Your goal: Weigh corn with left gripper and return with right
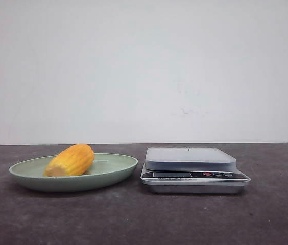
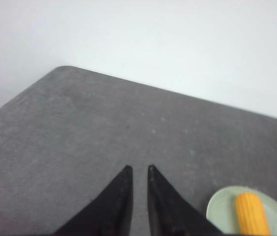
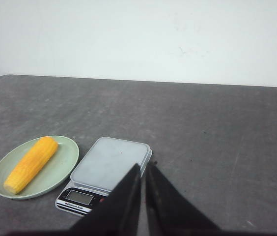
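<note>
So our left gripper (image 2: pixel 137 169) and right gripper (image 3: pixel 143 167) sit nearly closed and empty, since the corn (image 1: pixel 71 160) waits on its plate (image 1: pixel 118 171) beside the scale (image 1: pixel 190 158).

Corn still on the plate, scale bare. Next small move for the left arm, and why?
Probably swing the left gripper toward the corn and open it. The corn lies in the green plate, the scale platform is bare, and the left fingers are nearly together over bare table, off to one side of the plate. The right gripper can wait.
</note>
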Available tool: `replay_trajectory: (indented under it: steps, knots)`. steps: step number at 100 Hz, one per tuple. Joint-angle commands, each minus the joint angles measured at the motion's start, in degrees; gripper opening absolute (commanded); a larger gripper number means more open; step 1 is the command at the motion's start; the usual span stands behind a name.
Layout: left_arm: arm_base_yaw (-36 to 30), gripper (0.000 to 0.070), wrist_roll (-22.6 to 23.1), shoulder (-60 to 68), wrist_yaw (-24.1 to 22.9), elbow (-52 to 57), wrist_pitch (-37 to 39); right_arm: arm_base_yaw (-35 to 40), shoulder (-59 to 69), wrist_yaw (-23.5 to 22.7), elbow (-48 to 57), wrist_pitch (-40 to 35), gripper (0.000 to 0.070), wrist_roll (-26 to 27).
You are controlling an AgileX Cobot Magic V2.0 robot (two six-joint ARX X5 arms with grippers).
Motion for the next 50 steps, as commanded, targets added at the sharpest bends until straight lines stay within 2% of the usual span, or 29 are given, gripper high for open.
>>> replay_trajectory:
  steps: [1,14,22,50]
  knots:
    - [5.0,0.0027,3.8,-1.6,8.4,-1.9,4.4,0.2,-0.2,0.0,0.4,0.6,0.0012,0.7]
    - [13.6,0.0027,8.5,-6.5,19.6,-10.8,14.7,0.2,-0.2,0.0,0.4,0.6,0.0012,0.7]
    - [17.2,0.0027,9.4,-10.0,25.0,-17.2,19.0,0.2,-0.2,0.0,0.4,0.6,0.0012,0.7]
    - [20.3,0.0027,9.6,-13.8,26.1,-35.1,31.1,0.2,-0.2,0.0,0.5,0.6,0.0012,0.6]
